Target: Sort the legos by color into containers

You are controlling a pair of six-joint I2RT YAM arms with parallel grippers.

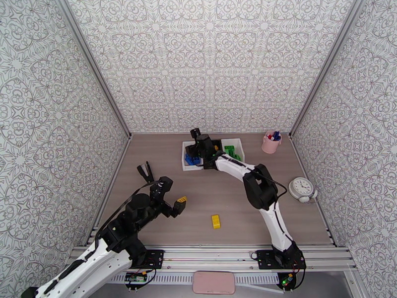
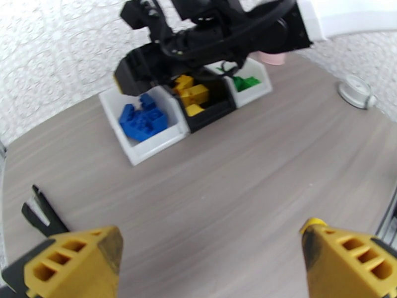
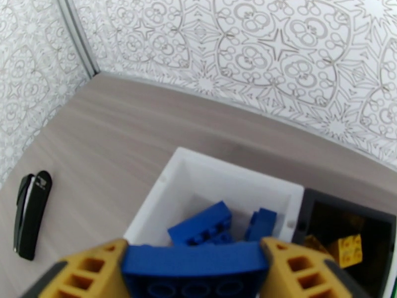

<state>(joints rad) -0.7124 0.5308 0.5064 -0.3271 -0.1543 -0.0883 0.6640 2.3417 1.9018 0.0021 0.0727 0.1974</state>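
My right gripper (image 3: 193, 274) is shut on a blue lego (image 3: 194, 261), held above the near rim of a white container (image 3: 164, 189) that holds more blue legos (image 3: 201, 227). Beside it stands the black container (image 3: 310, 214) with yellow legos (image 3: 348, 249). In the left wrist view the three containers stand in a row: white with blue legos (image 2: 144, 121), black with yellow legos (image 2: 194, 94), white with green legos (image 2: 246, 83). A yellow lego (image 1: 216, 221) lies alone on the table. My left gripper (image 1: 177, 204) hangs open and empty, left of that lego.
A black stapler (image 1: 145, 171) lies left of the containers. A pink pen cup (image 1: 271, 141) stands at the back right and a white clock (image 1: 301, 188) lies at the right. My right arm (image 1: 258, 187) stretches across the table's right half.
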